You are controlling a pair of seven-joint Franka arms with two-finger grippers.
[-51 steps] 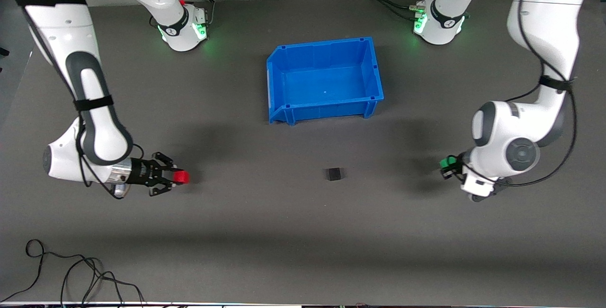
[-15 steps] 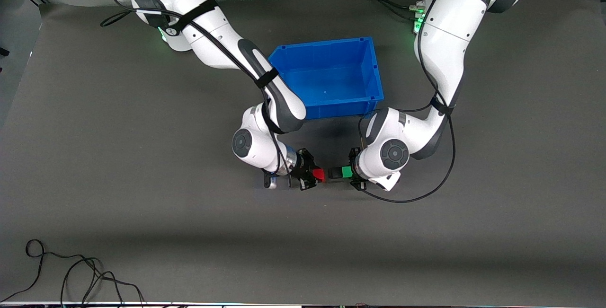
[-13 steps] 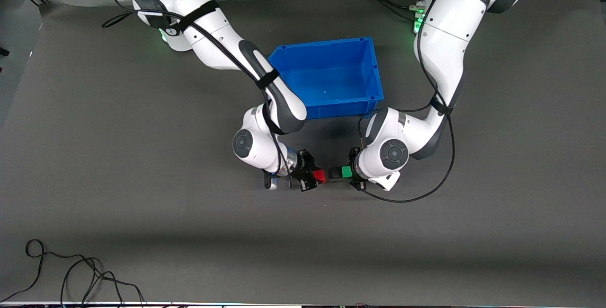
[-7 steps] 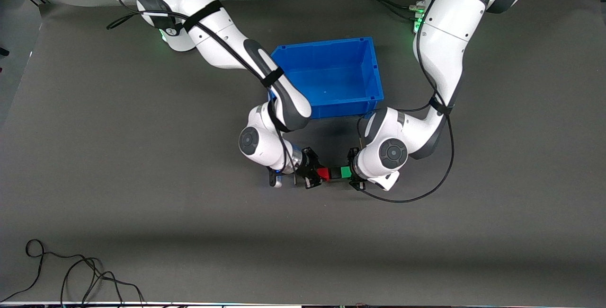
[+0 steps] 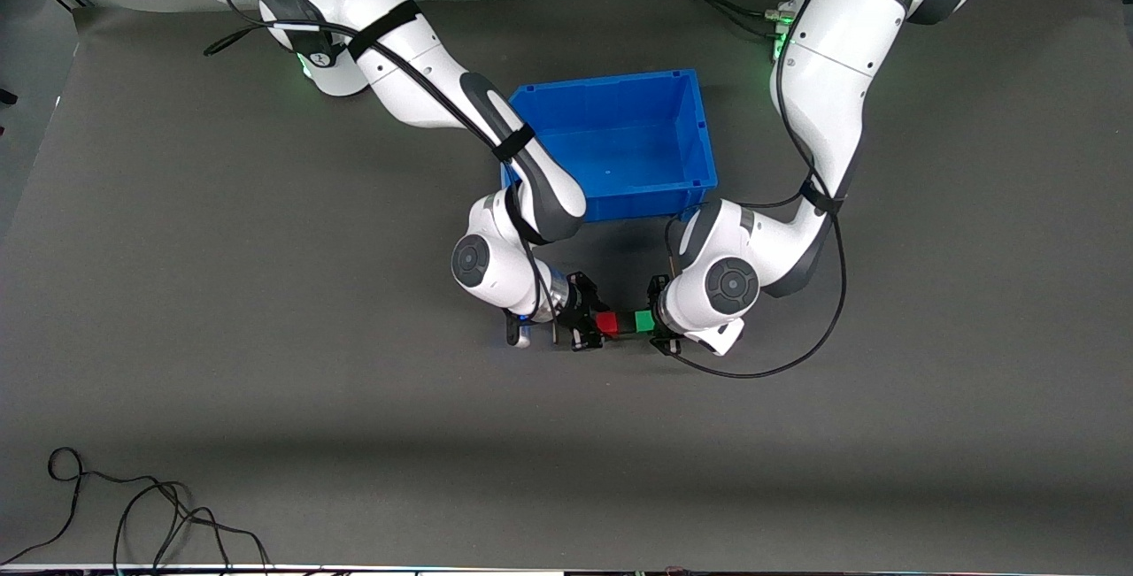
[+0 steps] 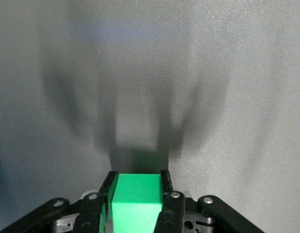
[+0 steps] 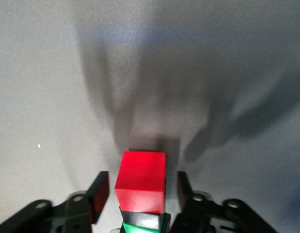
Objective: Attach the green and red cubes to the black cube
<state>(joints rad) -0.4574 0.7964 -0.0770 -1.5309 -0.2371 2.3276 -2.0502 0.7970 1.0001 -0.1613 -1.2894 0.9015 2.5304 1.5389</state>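
Note:
The red cube, black cube and green cube sit joined in a row, closer to the front camera than the blue bin. My left gripper is shut on the green cube, which hides the black cube in the left wrist view. My right gripper is open. Its fingers stand apart on either side of the red cube with gaps. The black cube and a sliver of the green cube also show in the right wrist view.
An empty blue bin stands farther from the front camera, partly under the right arm's forearm. Both arms' elbows hang close on either side of the cubes. A loose black cable lies near the table's front edge at the right arm's end.
The right gripper carried the red cube in and set it against the black cube, then opened its fingers. The left gripper has kept hold of the green cube against the black one.

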